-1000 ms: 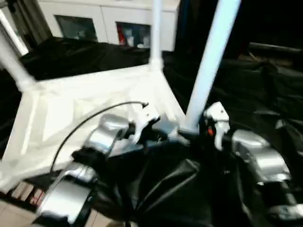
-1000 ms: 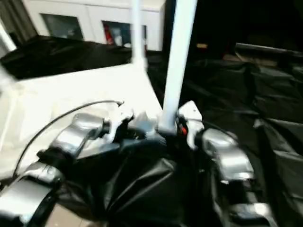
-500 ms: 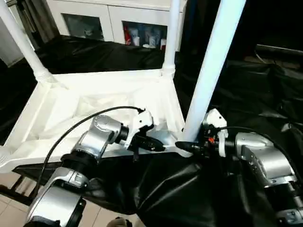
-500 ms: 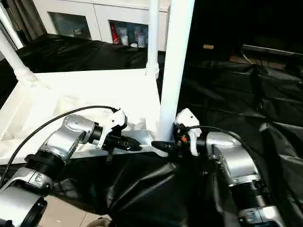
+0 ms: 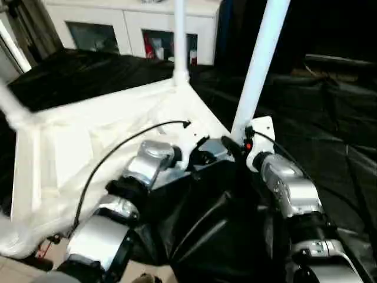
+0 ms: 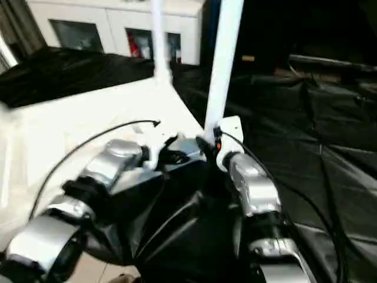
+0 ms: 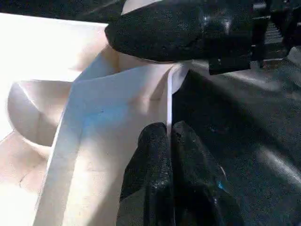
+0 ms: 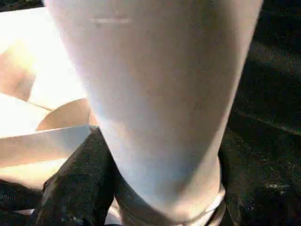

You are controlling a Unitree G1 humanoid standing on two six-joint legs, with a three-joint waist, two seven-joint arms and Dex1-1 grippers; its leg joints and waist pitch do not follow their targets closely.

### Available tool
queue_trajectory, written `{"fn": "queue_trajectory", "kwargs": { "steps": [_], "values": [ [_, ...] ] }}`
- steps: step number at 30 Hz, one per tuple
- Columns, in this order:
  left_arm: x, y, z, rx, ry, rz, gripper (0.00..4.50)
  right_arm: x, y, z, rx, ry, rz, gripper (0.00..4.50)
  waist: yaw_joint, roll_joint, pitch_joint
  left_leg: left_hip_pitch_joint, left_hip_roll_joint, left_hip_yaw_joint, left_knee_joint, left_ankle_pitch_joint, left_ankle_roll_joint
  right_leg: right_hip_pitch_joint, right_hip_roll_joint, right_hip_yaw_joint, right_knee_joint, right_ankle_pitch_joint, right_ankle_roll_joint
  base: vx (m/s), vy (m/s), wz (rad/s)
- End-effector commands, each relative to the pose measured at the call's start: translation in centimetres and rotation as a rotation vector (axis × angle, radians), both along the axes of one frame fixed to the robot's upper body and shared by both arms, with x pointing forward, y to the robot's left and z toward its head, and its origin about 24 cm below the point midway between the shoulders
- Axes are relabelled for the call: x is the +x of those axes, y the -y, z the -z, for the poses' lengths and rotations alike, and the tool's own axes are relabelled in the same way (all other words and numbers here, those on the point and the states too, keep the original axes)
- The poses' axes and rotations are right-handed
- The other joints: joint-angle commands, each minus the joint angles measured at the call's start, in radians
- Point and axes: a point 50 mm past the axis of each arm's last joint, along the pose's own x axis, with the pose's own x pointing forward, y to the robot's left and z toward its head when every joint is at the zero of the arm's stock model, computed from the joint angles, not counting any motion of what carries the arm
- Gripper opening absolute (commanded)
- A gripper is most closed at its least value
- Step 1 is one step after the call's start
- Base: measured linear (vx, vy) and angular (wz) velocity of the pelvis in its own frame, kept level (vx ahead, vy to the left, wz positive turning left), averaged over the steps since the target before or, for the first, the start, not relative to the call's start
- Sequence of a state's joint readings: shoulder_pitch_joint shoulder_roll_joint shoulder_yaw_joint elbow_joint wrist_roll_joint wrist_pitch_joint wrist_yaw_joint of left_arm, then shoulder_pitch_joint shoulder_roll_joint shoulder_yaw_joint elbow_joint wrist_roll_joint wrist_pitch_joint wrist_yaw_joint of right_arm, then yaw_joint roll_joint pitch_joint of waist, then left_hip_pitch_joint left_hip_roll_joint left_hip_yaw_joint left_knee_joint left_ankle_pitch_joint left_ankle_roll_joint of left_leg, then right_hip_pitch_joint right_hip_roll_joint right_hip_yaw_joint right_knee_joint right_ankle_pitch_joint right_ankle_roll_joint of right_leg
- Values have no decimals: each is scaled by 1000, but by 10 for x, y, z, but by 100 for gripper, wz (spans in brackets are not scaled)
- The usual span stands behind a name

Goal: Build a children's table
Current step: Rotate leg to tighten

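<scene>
From the head cameras, the children's table [image 5: 88, 135] lies upside down on the black-draped counter [image 5: 330, 135], its legs pointing up. Both arms meet at the near corner, where the nearest leg [image 5: 259, 59] rises from its socket. If that leg is not fully seated, a sideways nudge from either arm could tip it out, or drag the light top across the slippery sheeting.

In the left wrist view, the left gripper [image 7: 168, 141] has its jaws pressed together on the thin white edge of the tabletop rim [image 7: 141, 89], pinching it. The other arm's black finger [image 7: 183, 28] lies across the corner beyond.

In the right wrist view, the leg's base is close up. The right gripper [image 8: 141, 188] has its jaws apart, straddling the base, one finger [image 8: 77, 183] against the leg's side; whether they truly clamp it I cannot tell.
</scene>
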State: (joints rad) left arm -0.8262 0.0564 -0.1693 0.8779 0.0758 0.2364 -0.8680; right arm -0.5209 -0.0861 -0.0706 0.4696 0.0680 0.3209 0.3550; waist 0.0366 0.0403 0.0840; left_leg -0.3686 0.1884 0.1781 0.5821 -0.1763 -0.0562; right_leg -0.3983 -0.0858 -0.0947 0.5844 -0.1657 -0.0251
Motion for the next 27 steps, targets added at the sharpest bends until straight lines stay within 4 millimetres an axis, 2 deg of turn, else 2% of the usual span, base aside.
{"fn": "queue_trajectory", "kwargs": {
  "steps": [1, 3, 4, 5, 8, 11, 12, 13, 14, 17, 21, 22, 23, 27],
  "values": [
    [0, 34, -25, -98, 83, 89, 0, -14, -52, 16, 106, -97, -215, 337, 4, -9, -76, 7, 34, -12, -63, -170, 83, 55, -69, 53, -72, -192, -227, 0, 0, 0],
    [-1, 33, -25, -97, 84, 108, 0, -14, -51, 14, 94, -82, -242, 343, 4, -9, -75, 4, 34, -12, -63, -157, 95, 57, -69, 51, -70, -181, -234, 0, 0, 0],
    [-2, 31, -24, -95, 85, 127, 0, -14, -50, 12, 77, -67, -276, 373, 4, -11, -76, 4, 35, -12, -63, -156, 98, 59, -69, 51, -70, -186, -233, 0, 0, 0],
    [-3, 30, -23, -92, 85, 142, 0, -15, -50, 11, 64, -54, -306, 382, 5, -10, -75, 5, 35, -12, -63, -162, 99, 58, -69, 51, -70, -194, -234, 0, 0, 0],
    [-4, 27, -22, -88, 81, 158, 0, -18, -47, 9, 52, -39, -362, 388, 6, -10, -76, 4, 37, -12, -63, -155, 105, 60, -69, 51, -69, -184, -235, 0, 0, 0],
    [-8, 16, -18, -79, 72, 224, 0, -30, -36, 3, 17, -18, -560, 388, 10, -11, -76, 4, 39, -12, -61, -154, 118, 63, -70, 51, -68, -175, -240, 0, 0, 0],
    [-8, 16, -18, -79, 72, 224, 0, -30, -36, 3, 17, -18, -560, 388, 10, -13, -78, 3, 38, -11, -60, -150, 123, 64, -68, 51, -67, -167, -240, 0, 0, 0],
    [-12, 9, -17, -75, 68, 281, 0, -37, -26, 2, -13, -26, -658, 388, 14, -13, -77, 3, 41, -13, -61, -153, 127, 66, -69, 50, -65, -168, -244, 0, 0, 0],
    [-14, 6, -16, -79, 59, 315, 0, -40, -21, 1, -21, -32, -695, 388, 16, -14, -76, 4, 41, -8, -59, -158, 130, 61, -69, 51, -67, -177, -243, 0, 0, 0],
    [-22, -1, -15, -84, 45, 406, 0, -46, -10, 0, -49, -45, -767, 388, 23, -14, -76, 5, 45, -10, -61, -176, 119, 61, -71, 50, -69, -231, -237, 0, 0, 0],
    [-29, -8, -14, -81, 14, 476, 0, -52, -2, -1, -65, -63, -831, 388, 31, -13, -76, 10, 49, -9, -62, -186, 106, 53, -69, 52, -69, -246, -235, 0, 0, 0],
    [-29, -10, -13, -77, 10, 483, 0, -53, -1, -1, -66, -67, -841, 388, 32, -12, -78, 9, 49, -10, -63, -181, 103, 55, -70, 52, -67, -241, -234, 0, 0, 0],
    [-30, -12, -13, -73, 8, 489, 0, -54, 1, -2, -65, -70, -848, 363, 32, -12, -78, 8, 48, -10, -62, -182, 100, 54, -70, 52, -66, -238, -235, 0, 0, 0],
    [-33, -16, -12, -67, -6, 511, 0, -56, 1, -3, -53, -79, -870, 338, 36, -12, -80, 8, 47, -9, -60, -166, 101, 55, -70, 53, -65, -220, -238, 0, 0, 0]
  ]
}}
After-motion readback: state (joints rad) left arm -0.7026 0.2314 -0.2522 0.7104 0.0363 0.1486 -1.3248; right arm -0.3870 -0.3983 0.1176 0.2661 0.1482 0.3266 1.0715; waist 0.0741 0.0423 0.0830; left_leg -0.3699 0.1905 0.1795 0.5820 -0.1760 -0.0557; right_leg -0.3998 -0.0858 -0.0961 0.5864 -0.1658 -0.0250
